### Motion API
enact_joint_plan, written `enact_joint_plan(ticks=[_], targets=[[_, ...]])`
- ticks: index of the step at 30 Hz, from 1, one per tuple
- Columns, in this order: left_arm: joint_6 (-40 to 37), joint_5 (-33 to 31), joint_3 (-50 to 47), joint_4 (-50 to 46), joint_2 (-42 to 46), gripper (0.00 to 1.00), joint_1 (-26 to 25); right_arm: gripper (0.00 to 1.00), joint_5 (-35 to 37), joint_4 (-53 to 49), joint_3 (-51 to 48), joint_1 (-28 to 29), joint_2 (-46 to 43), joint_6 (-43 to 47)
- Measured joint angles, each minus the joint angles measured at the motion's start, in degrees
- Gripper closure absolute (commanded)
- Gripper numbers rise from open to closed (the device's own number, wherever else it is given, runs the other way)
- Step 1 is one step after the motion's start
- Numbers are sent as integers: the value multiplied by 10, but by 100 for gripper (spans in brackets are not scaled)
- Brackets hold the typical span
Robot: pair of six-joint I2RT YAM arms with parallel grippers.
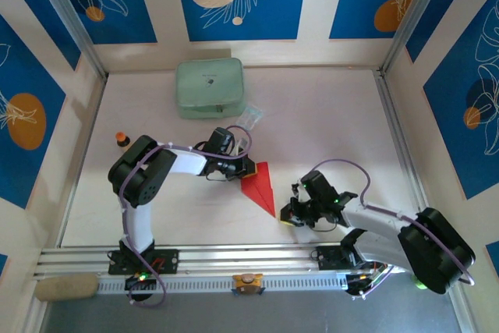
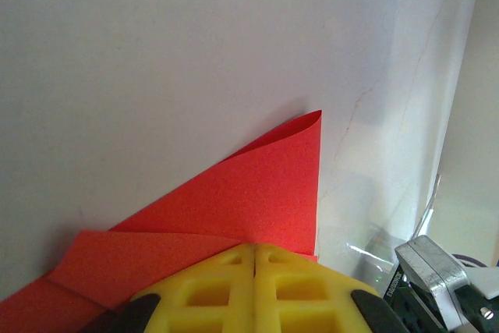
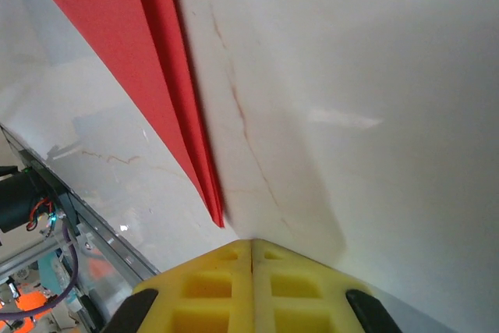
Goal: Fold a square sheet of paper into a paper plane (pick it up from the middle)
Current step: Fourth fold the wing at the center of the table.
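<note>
The square sheet of paper (image 1: 260,185) lies on the table folded into a pointed bright red dart, the shape of a paper plane, with its tip toward the near right. My left gripper (image 1: 251,168) is shut, and its yellow fingertips (image 2: 242,259) rest on the wide end of the red paper (image 2: 265,193), where one folded flap curls up. My right gripper (image 1: 287,216) is also shut with nothing in it. It sits just beyond the pointed tip of the paper (image 3: 168,91), and a small gap shows between that tip and its yellow fingertips (image 3: 269,259).
A pale green pouch (image 1: 209,87) lies at the back of the table, with a small clear plastic packet (image 1: 249,118) just in front of it. A small orange and black object (image 1: 122,139) stands at the left. The metal rail (image 1: 249,259) runs along the near edge.
</note>
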State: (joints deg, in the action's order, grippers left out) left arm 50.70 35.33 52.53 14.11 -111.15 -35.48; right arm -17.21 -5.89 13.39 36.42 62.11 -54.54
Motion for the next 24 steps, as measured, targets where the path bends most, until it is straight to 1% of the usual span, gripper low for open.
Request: enact_joint_plan(ticks=[2,4,8,10,12,16,24], targets=[[0,0,0,0,0,93,0,88,3,-22,2,0,-12,-2],[3,0,-1,1,0,93,0,85,4,-38,13,0,-16,-9],[13,-2,-3,4,1,93,0,74,5,-43,45,0,-10,-23],[16,-2,-3,5,1,93,0,67,8,-41,56,0,-7,-31],[19,-3,-4,5,2,93,0,63,8,-40,56,-1,-8,-40],[24,-6,-5,4,4,93,1,62,2,-33,55,-2,-2,-56],[34,-7,-6,5,4,93,1,63,-23,-20,56,-4,54,-61]])
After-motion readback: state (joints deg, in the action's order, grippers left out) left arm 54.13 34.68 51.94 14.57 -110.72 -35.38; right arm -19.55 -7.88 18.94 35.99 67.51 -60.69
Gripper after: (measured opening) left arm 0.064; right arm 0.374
